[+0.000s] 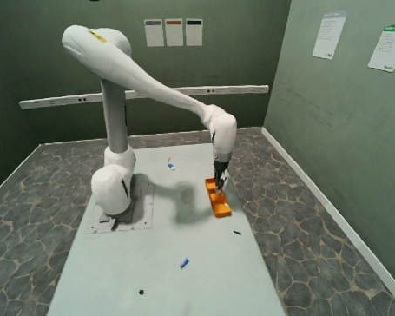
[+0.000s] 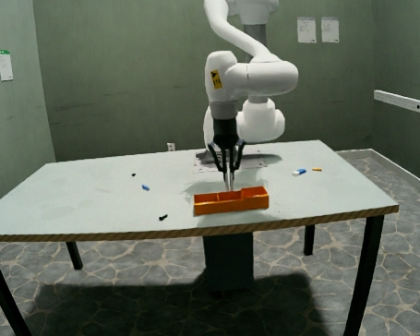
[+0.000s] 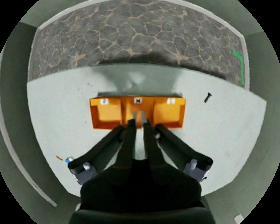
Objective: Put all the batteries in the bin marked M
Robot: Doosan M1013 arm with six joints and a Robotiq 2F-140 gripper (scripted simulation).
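- Pale green table top point(image 2: 102, 203) in my view carries an orange three-compartment plastic bin point(image 2: 231, 201).
- My black two-finger gripper point(image 2: 229, 185) hangs over its middle compartment, nearly closed; whether it holds anything, I cannot tell.

Soft dim light is falling from above, so my arm point(image 1: 117, 65) is casting a shadow on the table point(image 1: 117, 269). The pictures are looking slightly smeared. My wrist view is bending strongly and darkening at its edges.

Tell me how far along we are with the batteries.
Done: nothing shows inside the orange bin, which stands flat. In hand: the gripper hangs shut over its middle compartment, no item visible between fingers. Left: small items lie scattered on the table.
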